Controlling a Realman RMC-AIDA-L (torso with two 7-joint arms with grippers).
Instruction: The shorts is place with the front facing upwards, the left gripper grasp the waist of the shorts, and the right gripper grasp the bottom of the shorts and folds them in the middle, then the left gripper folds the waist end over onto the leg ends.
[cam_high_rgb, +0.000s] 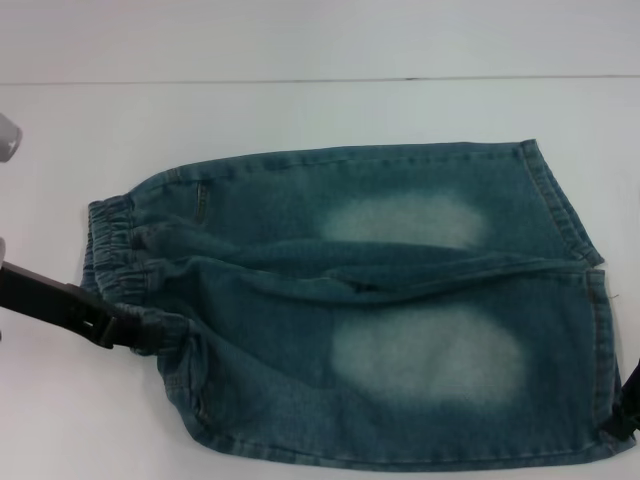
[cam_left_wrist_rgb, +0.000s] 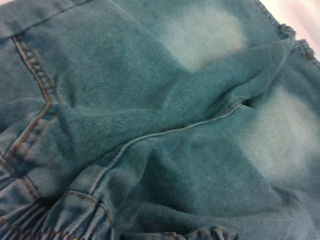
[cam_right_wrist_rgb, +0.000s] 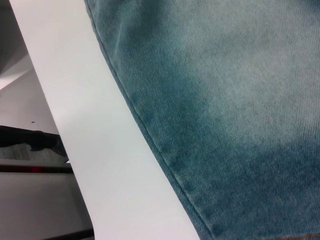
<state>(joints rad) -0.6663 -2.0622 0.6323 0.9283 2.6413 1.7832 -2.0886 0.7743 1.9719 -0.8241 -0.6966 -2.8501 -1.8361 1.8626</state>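
The blue denim shorts (cam_high_rgb: 380, 300) lie flat on the white table, two pale faded patches facing up. The ruched elastic waist (cam_high_rgb: 115, 245) is at the left and the straight leg hems (cam_high_rgb: 570, 210) are at the right. My left gripper (cam_high_rgb: 145, 333) reaches in from the left edge and is shut on the near corner of the waist, where the cloth bunches up. A sliver of my right gripper (cam_high_rgb: 628, 405) shows at the near right hem corner. The left wrist view shows creased denim (cam_left_wrist_rgb: 165, 100) and waist gathers (cam_left_wrist_rgb: 30, 215). The right wrist view shows denim (cam_right_wrist_rgb: 225, 100) along its side seam.
The white table (cam_high_rgb: 300, 110) extends beyond the shorts on all sides, and its far edge runs as a line across the back. In the right wrist view, the table's edge (cam_right_wrist_rgb: 45, 100) drops off close to the shorts, with dark floor beyond it.
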